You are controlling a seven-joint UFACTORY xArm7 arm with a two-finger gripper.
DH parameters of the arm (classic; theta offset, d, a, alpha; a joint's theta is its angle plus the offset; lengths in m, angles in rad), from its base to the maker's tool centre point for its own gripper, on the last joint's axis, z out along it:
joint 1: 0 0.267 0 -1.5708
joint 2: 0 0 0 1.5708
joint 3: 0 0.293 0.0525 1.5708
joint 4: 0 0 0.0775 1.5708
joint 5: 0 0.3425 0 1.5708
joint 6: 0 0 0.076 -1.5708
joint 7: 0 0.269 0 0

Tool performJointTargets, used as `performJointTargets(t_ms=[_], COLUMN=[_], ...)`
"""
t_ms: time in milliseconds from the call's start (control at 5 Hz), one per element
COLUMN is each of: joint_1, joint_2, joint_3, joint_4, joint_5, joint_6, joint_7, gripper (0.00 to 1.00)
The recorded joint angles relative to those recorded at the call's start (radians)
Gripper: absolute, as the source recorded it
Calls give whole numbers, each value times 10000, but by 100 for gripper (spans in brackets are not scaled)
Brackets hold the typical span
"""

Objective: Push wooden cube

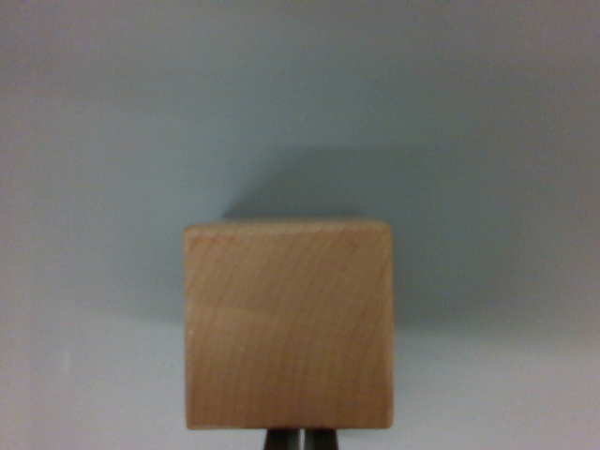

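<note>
Nearest, bottom edge of the wrist view: gripper [301, 439], two dark fingertips pressed together with only a thin seam between them, so closed and holding nothing. They sit just at the lower edge of the wooden cube [287, 324]; contact cannot be confirmed. Cube: pale tan, fine curved grain, crisp edges, one square face towards the camera, centred low in frame. It rests on the plain grey-blue tabletop [112, 141]. Beyond it, a soft shadow falls up and to the wrist view's right.

Wooden cube [287, 323] on grey surface [103, 141]
</note>
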Motion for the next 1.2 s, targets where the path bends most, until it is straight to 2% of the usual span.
performJointTargets(t_ms=[200, 400, 600, 800, 1000, 1200], joint_1=[-19, -19, -37, -37, -53, -53], joint_2=[293, 293, 564, 564, 812, 812], joint_3=[-51, -51, -98, -98, -141, -141], joint_4=[471, 471, 906, 906, 1304, 1304], joint_5=[-30, -30, -58, -58, -84, -84], joint_6=[180, 180, 347, 347, 500, 500], joint_7=[-73, -73, -140, -140, -202, -202], gripper=[100, 100, 100, 100, 100, 100])
